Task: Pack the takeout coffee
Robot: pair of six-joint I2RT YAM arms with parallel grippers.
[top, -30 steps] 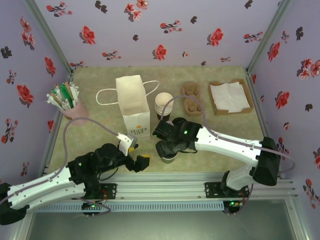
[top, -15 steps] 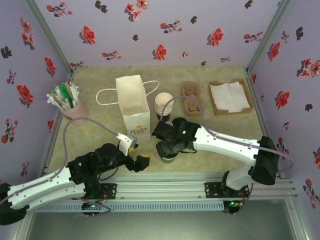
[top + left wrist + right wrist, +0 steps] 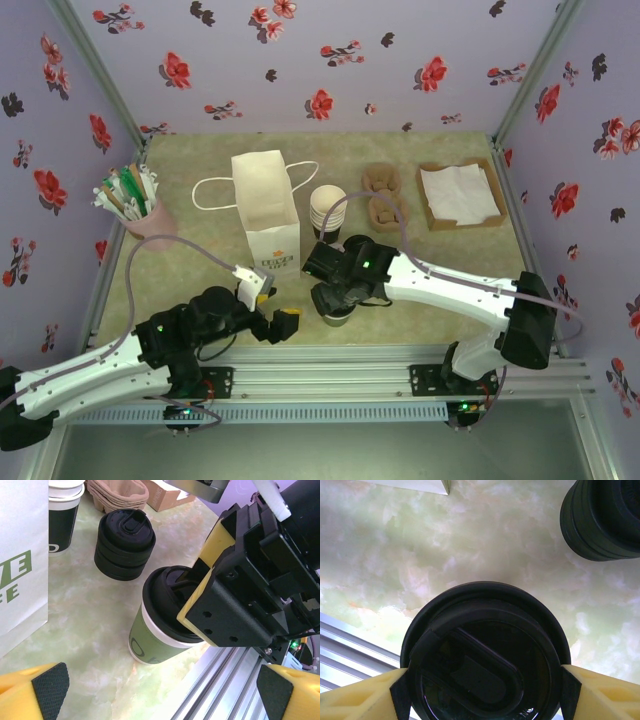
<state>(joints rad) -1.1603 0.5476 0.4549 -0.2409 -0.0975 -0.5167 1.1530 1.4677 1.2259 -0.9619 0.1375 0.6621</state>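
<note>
Our right gripper (image 3: 485,692) sits over the takeout coffee (image 3: 157,630) from above, pads touching both sides of its black lid, which we judge to be a grip. The cup stands upright by the table's (image 3: 190,250) near edge, about mid-width. The white paper bag (image 3: 268,215) stands beyond it to the left and is far taller, so we must lift first. The stack of lids (image 3: 124,545) sits just beyond the cup. The left gripper (image 3: 271,303) hangs just left of it, spread wide and empty.
</note>
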